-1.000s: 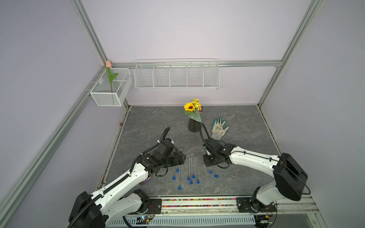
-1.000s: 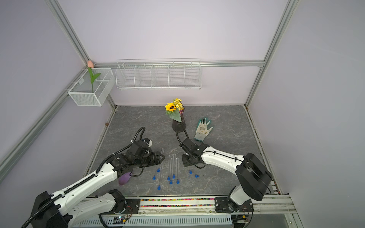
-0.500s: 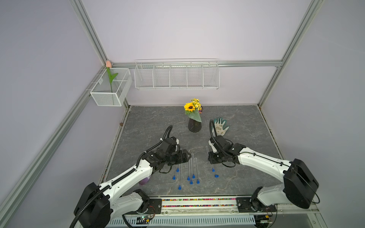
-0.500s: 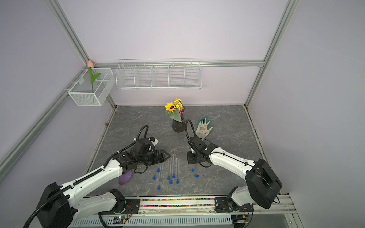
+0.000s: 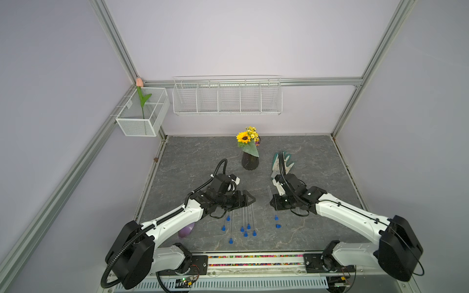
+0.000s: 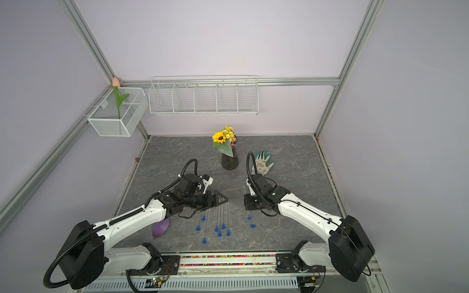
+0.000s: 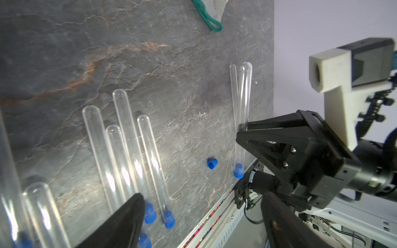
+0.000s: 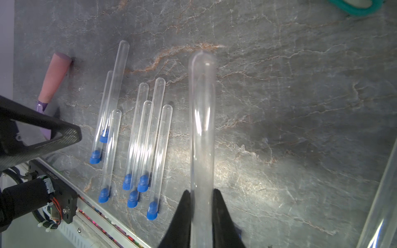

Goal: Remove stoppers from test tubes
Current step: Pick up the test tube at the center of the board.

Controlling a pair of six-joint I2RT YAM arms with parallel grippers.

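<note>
**A:** Since a second ago, the left arm [image 5: 175, 218] has reached in toward the middle. The right arm [image 5: 342, 215] has swung its elbow outward.

**B:** And the ends?

**A:** The left gripper [image 5: 251, 200] gapes wide and empty above the rounded ends of the test tubes [image 8: 135, 135]. The right gripper [image 5: 272, 203] is clamped narrow on one test tube [image 8: 202, 128], its rounded end pointing away from the fingers.

**B:** Where are the others?

**A:** Seven lie side by side on the grey table [image 5: 203, 157] between the arms. Their stoppers [image 8: 152, 211] are still plugged in and face the rail [image 5: 253, 260]. One loose stopper [image 7: 212, 163] lies on the table near the held tube's plugged end.
</note>
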